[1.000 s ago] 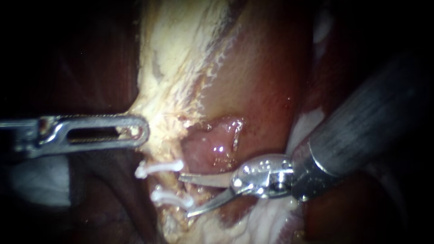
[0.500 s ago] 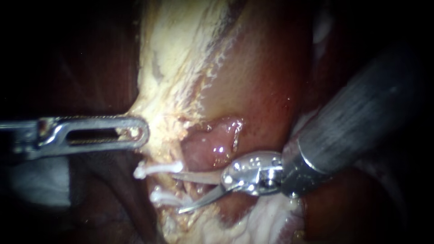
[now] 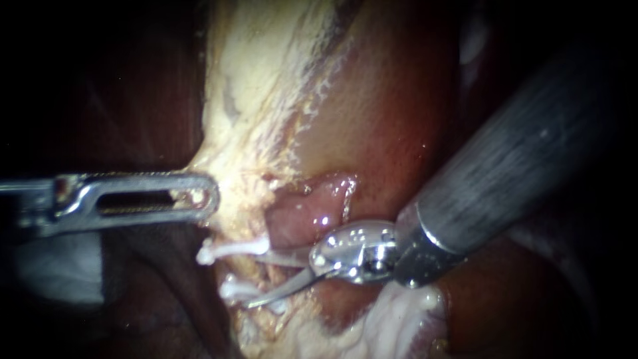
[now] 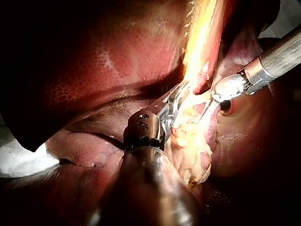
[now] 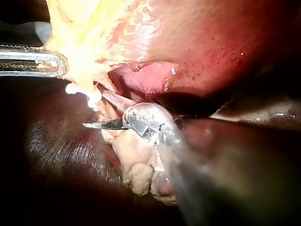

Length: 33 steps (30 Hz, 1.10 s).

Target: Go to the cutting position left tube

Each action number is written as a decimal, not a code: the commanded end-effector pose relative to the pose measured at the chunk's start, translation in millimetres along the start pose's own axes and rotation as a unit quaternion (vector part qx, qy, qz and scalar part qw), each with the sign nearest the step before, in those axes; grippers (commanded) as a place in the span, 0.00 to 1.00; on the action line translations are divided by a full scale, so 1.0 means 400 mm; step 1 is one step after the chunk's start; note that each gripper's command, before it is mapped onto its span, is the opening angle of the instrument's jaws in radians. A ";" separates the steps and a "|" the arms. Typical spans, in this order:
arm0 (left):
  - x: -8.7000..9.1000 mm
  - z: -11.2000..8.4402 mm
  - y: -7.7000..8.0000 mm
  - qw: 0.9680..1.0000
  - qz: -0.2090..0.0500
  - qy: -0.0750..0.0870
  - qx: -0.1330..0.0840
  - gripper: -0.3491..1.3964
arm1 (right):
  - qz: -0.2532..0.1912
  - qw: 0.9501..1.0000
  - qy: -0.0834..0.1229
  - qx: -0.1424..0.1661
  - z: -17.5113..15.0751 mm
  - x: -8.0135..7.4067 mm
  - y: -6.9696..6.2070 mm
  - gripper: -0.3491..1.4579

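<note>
Two white plastic clips (image 3: 232,249) on pale left tube (image 3: 247,271) | my right tool (image 3: 256,280): blades spread against it, beside clips | my left tool (image 3: 203,195): pinching yellow fatty tissue (image 3: 232,133)

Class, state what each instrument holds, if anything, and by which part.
The left instrument is shut on the pale tissue at its edge, above the clips. The right instrument has open blades and holds nothing.
</note>
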 end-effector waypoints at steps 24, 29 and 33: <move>-0.0002 0.0001 0.0003 1.000 0.000 0.000 0.000 0.07 | -0.008 0.998 0.025 0.059 0.0074 0.0036 -0.0001 0.88; -0.0002 0.0001 0.0003 1.000 0.000 0.000 0.000 0.07 | -0.007 0.997 0.033 0.071 0.0095 0.0045 0.0012 0.87; -0.0002 0.0002 0.0004 1.000 0.000 0.000 0.000 0.07 | -0.004 0.997 0.037 0.071 0.0109 0.0052 0.0020 0.86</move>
